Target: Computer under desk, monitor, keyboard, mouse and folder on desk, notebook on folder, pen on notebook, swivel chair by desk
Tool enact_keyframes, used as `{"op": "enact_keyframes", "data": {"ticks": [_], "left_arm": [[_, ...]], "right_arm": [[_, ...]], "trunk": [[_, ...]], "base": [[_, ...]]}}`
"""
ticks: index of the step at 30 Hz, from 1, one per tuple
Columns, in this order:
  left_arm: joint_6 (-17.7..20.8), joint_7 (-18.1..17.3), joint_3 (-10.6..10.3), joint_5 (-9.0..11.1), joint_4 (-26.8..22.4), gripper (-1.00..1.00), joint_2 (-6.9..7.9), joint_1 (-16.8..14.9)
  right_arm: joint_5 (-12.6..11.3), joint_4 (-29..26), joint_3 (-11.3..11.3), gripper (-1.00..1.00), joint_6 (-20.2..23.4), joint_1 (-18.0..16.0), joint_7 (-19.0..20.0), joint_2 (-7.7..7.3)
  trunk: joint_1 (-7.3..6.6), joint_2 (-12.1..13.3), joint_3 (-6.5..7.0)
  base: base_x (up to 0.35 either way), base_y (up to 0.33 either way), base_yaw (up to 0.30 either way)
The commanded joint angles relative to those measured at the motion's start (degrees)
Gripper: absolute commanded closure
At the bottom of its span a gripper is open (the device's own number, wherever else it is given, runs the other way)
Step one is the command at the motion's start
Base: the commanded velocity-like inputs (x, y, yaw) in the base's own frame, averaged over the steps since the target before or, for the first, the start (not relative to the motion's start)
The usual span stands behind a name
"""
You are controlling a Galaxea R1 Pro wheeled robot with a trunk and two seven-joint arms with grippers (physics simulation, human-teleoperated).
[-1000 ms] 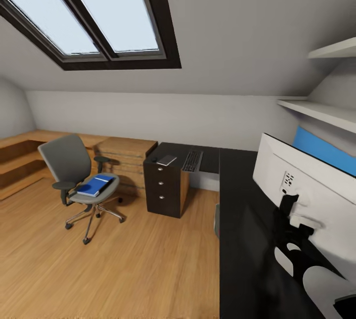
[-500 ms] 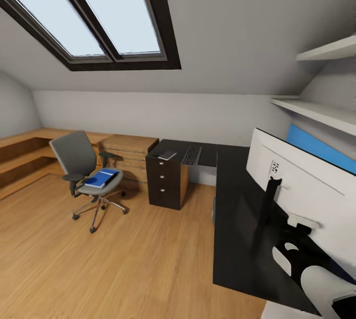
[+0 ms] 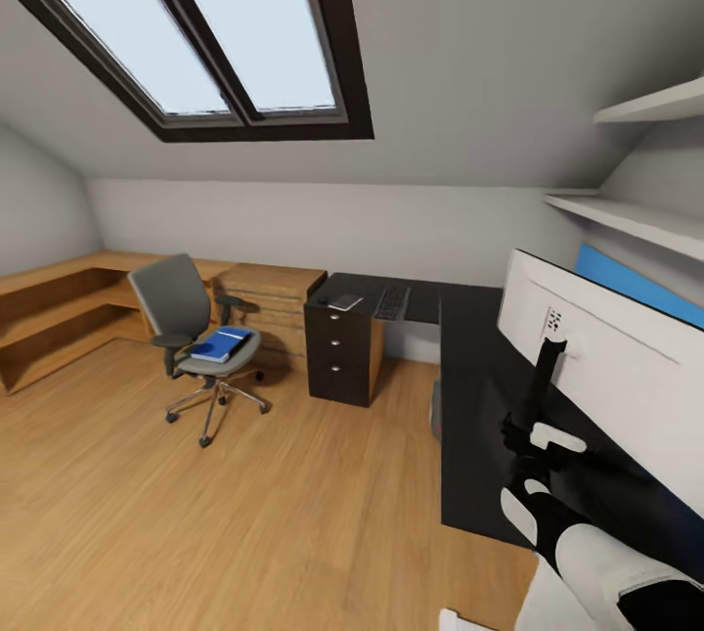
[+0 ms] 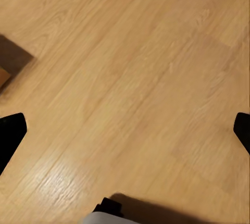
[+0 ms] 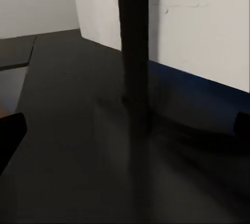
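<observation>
The grey swivel chair (image 3: 186, 318) stands on the floor left of the desk (image 3: 479, 416), with the blue folder (image 3: 223, 344) on its seat. On the far desk wing lie the keyboard (image 3: 392, 301) and the dark notebook (image 3: 345, 301). The mouse and pen are too small to make out. The monitor (image 3: 606, 357) stands on the desk, white back toward me. A grey sliver of the computer (image 3: 436, 411) shows under the desk. My right arm (image 3: 587, 553) reaches toward the monitor stand (image 5: 134, 52); the right gripper (image 5: 125, 130) is open before it. The left gripper (image 4: 125, 130) hangs open over the floor.
A black drawer unit (image 3: 342, 357) carries the desk's far end. Beside it stand a light wooden dresser (image 3: 274, 293) and low wooden shelving (image 3: 49, 318) along the left wall. White wall shelves (image 3: 636, 215) hang above the monitor. A sloped ceiling with a skylight (image 3: 205, 24) rises overhead.
The whole view has drawn back and shifted, so the chair and drawer unit look smaller and further right. More of my right arm shows. The things themselves have not moved.
</observation>
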Motion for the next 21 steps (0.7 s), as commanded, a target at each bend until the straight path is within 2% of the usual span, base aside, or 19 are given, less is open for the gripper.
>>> {"op": "enact_keyframes", "data": {"ticks": [1,15,21], "left_arm": [[-0.1,0.5,-0.5,0.3,-0.1,-1.0,0.05,0.0],[-0.1,0.5,-0.5,0.4,-0.1,-1.0,0.05,0.0],[-0.1,0.4,-0.5,0.3,-0.1,-1.0,0.05,0.0]], "right_arm": [[-0.3,0.0,0.5,-1.0,-0.1,0.0,-0.4,0.0],[-0.3,0.2,0.6,-1.0,-0.1,0.0,-0.4,0.05],[-0.2,0.3,0.5,-1.0,-0.1,0.0,-0.3,0.56]], "trunk": [[0.03,-0.1,-0.01],[0.03,-0.1,0.49],[0.03,-0.1,0.5]], "base": [[0.142,0.318,0.191],[0.186,0.3,0.201],[0.281,0.217,0.094]]}}
